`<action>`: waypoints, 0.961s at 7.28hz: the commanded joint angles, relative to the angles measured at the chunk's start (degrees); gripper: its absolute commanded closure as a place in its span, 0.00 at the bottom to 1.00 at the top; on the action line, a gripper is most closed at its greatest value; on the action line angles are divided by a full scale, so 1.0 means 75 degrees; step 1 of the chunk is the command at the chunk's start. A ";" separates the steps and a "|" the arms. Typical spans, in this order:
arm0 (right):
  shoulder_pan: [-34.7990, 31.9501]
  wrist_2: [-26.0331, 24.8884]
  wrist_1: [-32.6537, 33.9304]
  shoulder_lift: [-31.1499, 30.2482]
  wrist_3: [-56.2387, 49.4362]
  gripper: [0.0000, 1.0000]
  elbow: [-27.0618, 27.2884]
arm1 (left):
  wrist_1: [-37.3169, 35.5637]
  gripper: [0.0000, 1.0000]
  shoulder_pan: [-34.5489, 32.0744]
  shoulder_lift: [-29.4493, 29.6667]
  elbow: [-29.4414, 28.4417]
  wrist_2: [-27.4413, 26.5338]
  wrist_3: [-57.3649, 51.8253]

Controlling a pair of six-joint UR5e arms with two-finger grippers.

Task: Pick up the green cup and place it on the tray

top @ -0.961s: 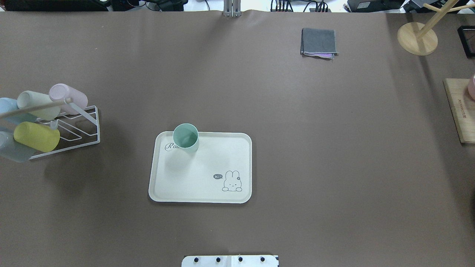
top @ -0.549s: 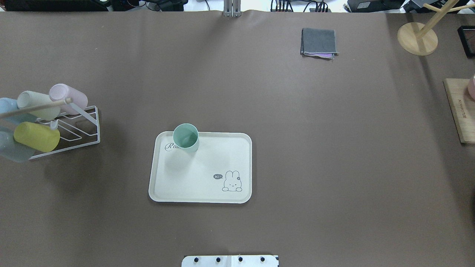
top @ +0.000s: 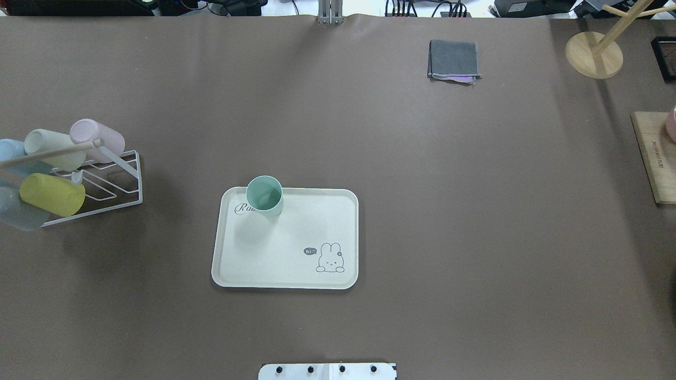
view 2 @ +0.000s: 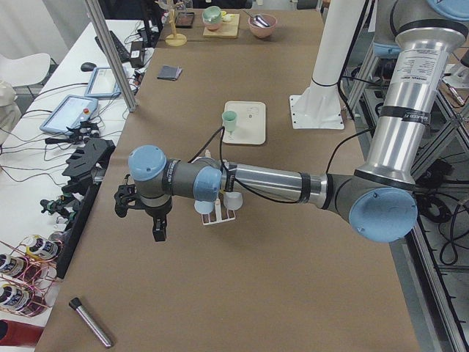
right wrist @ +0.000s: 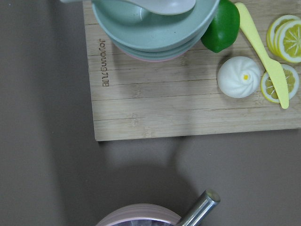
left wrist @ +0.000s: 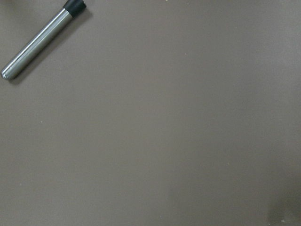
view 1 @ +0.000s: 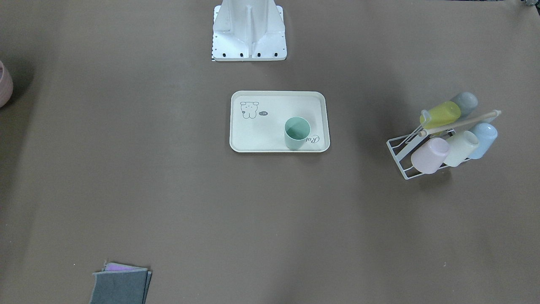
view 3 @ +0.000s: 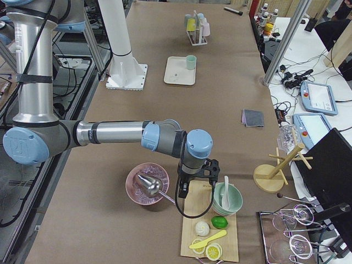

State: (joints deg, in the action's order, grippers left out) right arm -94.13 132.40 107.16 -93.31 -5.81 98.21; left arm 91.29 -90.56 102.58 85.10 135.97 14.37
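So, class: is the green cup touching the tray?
Touching. The front-facing view shows the green cup standing upright on the tray, its base inside the raised rim.

You see soft, even light and sharp focus; the green cup (top: 264,196) throws a faint shadow across the tray (top: 285,248), and broad dim patches mottle the table (top: 422,211).

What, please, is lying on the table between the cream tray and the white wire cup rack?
Nothing: between the tray and the rack, the overhead view shows only bare brown table.
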 commanded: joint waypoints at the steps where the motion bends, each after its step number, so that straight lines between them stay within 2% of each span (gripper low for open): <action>1: 0.0000 -0.0017 -0.0014 -0.0097 0.0012 0.00 0.0019 | -0.0289 0.02 -0.0124 0.0010 0.0032 0.0093 -0.0217; 7: 0.0000 -0.0017 -0.0061 -0.0110 0.0001 0.00 0.0007 | -0.0630 0.02 -0.0359 -0.0037 -0.0213 0.0082 -0.0639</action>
State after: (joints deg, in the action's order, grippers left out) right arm -94.13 132.28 106.77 -94.15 -5.80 98.27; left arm 86.72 -93.20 102.33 83.88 136.65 9.63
